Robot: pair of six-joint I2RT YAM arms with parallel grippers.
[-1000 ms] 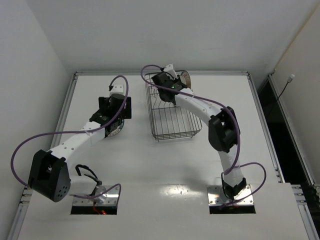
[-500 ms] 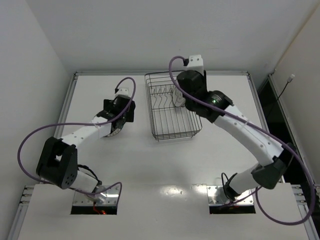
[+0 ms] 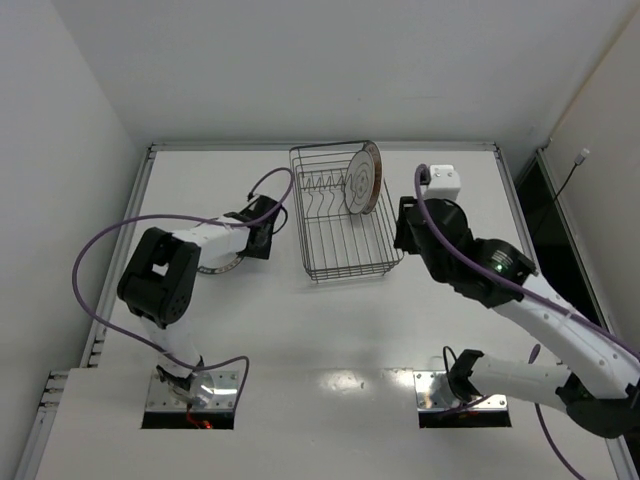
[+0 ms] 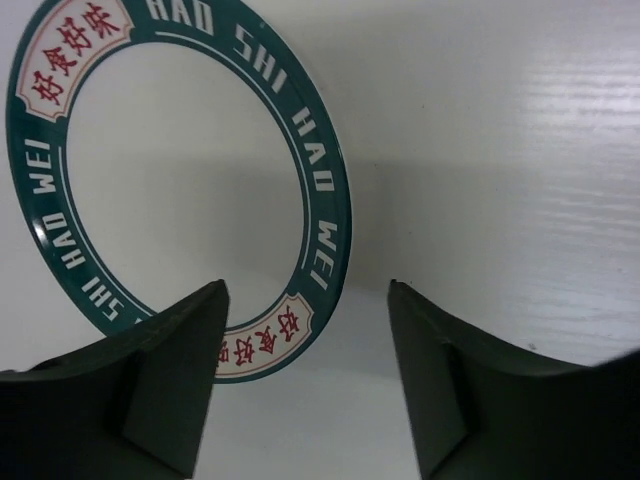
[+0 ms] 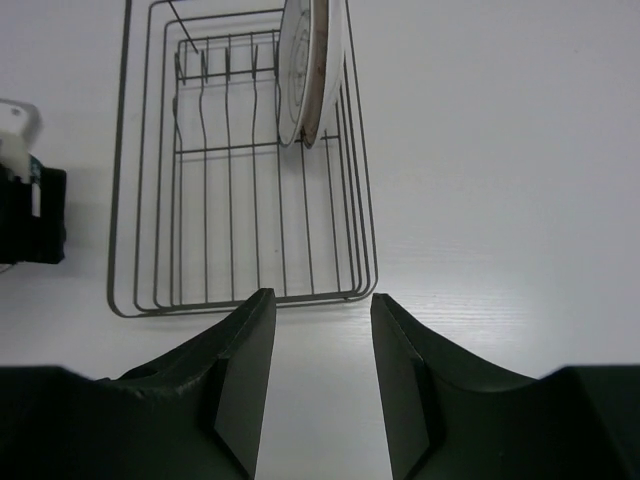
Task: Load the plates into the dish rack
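Now teal-rimmed plate point(image 4: 180, 190), white lettering, flat on counter point(image 4: 500, 150); brown-edged ringed plate point(image 3: 362, 178) upright in dish rack point(image 3: 355, 272); left jaws, right jaws parted, empty.

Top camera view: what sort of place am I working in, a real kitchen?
Probably a lab test cell, not a kitchen: a bare white table boxed in by plain white walls, with a wire dish rack holding an upright plate.

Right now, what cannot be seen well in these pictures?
Top view: the left arm covers most of the green-rimmed plate; only an arc shows.
Left wrist view: that plate runs off the top left, its near rim partly behind a finger.
Right wrist view: the racked plates in the dish rack stand edge-on; their number and patterns are unclear.
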